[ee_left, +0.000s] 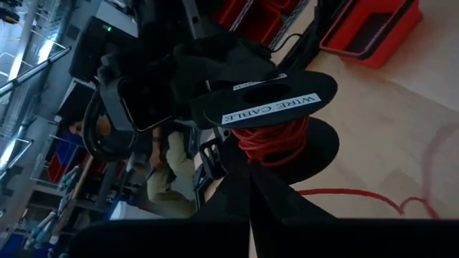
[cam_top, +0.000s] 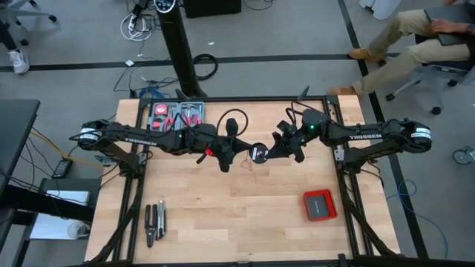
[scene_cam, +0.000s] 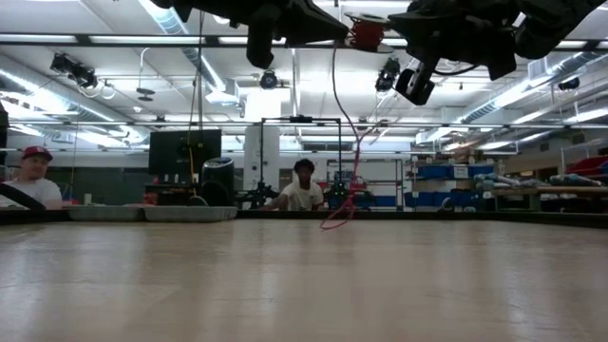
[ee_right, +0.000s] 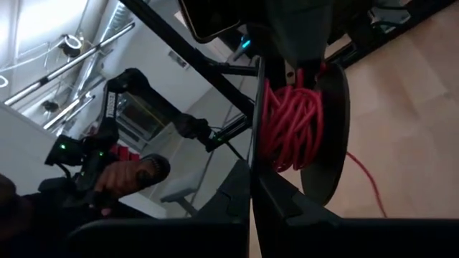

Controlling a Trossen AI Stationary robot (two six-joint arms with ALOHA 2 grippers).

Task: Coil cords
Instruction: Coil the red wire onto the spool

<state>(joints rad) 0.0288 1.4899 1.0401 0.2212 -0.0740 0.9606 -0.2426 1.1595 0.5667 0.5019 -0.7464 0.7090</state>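
A small black spool [cam_top: 258,153] wound with thin red wire [ee_right: 290,129] hangs in the air over the middle of the table, between my two grippers. It carries a white "WIRE CABLE" label [ee_left: 269,107]. A slack strand drops from the spool to loose red loops [cam_top: 250,167] on the table, which also show in the low view [scene_cam: 338,217]. My right gripper [cam_top: 272,153] is shut at the spool's right side. My left gripper [cam_top: 225,158] is shut just left of the spool, and its fingers [ee_left: 287,208] point at the coil. My right gripper is shut on the spool, lifted clear of the table. One thin black flange [ee_right: 254,136] runs straight out of the seam between the two fingers. The fingers come level from the table's right. My left gripper: whether it touches the wire or spool, I cannot tell.
A flat red square box [cam_top: 320,205] lies at the near right. A tray of red-handled tools [cam_top: 177,115] stands at the far left and dark pliers [cam_top: 154,222] lie at the near left. People sit beyond the table [scene_cam: 302,195].
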